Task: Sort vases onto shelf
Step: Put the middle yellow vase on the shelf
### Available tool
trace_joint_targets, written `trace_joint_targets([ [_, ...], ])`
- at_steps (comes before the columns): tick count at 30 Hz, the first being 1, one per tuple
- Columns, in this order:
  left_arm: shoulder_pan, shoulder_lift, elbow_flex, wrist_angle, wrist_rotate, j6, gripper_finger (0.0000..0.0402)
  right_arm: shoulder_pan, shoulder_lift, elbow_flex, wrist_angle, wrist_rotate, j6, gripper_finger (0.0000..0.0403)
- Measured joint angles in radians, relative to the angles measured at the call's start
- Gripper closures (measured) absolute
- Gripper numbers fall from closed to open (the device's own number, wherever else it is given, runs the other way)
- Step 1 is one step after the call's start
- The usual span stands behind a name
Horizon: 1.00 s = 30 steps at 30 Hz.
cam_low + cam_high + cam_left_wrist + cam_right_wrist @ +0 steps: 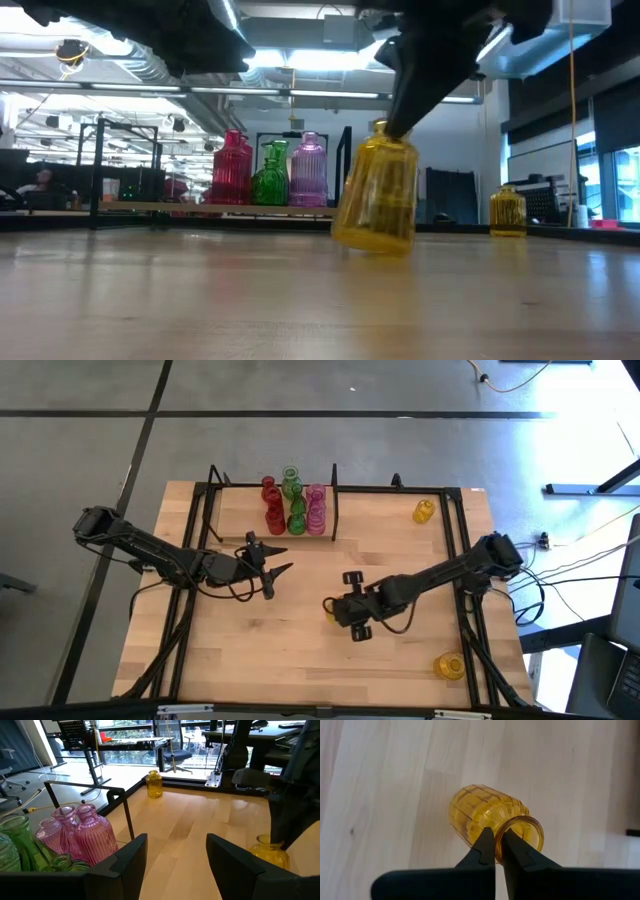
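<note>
Red [271,506], green [294,500] and pink [316,510] vases stand upright in a cluster on the shelf [228,512], next to its black divider [334,510]. The pink vases [82,834] and green vases [15,840] also appear in the left wrist view. My left gripper [272,567] [175,865] is open and empty, on the near side of the shelf. My right gripper [336,608] [496,851] is shut on a yellow vase [378,195] [482,812] at mid-table. Two more yellow vases stand at the far right [424,511] and the near right [448,666]. My right gripper pinches the yellow vase's mouth rim [496,837], one finger [516,851] inside the opening and one finger [483,849] outside. The fingers come from above, slanting down. The vase hangs tilted below them; whether its base [370,243] touches the table I cannot tell.
Thin black rods [462,530] run along the table's left, right and far sides. Bare wood [290,655] lies between and in front of the arms. Beyond the table stand desks, chairs and windows [175,750].
</note>
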Motion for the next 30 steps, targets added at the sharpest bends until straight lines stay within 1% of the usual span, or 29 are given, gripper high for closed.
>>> trace_joint_targets([
  [4, 0.000, 0.000, 0.000, 0.000, 0.000, 0.000, 0.0205, -0.005, 0.011, 0.005, 0.024, 0.001, -0.012, 0.0399],
  [7, 0.000, 0.000, 0.000, 0.000, 0.000, 0.000, 0.0206, -0.005, 0.012, 0.005, 0.034, -0.001, -0.014, 0.0386],
  [11, 0.000, 0.000, 0.000, 0.000, 0.001, 0.000, 0.0206, -0.005, 0.013, 0.005, 0.047, 0.008, 0.011, 0.0354],
  [19, 0.000, 0.000, 0.000, 0.000, 0.009, 0.000, 0.0206, -0.004, 0.013, 0.005, 0.092, 0.008, 0.009, 0.0280],
  [22, 0.000, 0.000, 0.000, 0.000, 0.009, 0.000, 0.0206, 0.003, 0.014, 0.043, 0.055, -0.002, 0.008, 0.0262],
  [25, 0.000, 0.000, 0.000, 0.004, 0.023, 0.000, 0.0206, 0.025, -0.016, 0.082, -0.014, -0.009, 0.008, 0.0255],
  [28, 0.000, 0.000, 0.000, 0.022, 0.072, 0.000, 0.0206, 0.072, -0.083, 0.073, -0.039, 0.048, 0.017, 0.0254],
  [30, 0.000, 0.001, 0.000, 0.029, 0.118, 0.000, 0.0206, 0.109, -0.141, 0.027, -0.031, 0.109, 0.034, 0.0254],
])
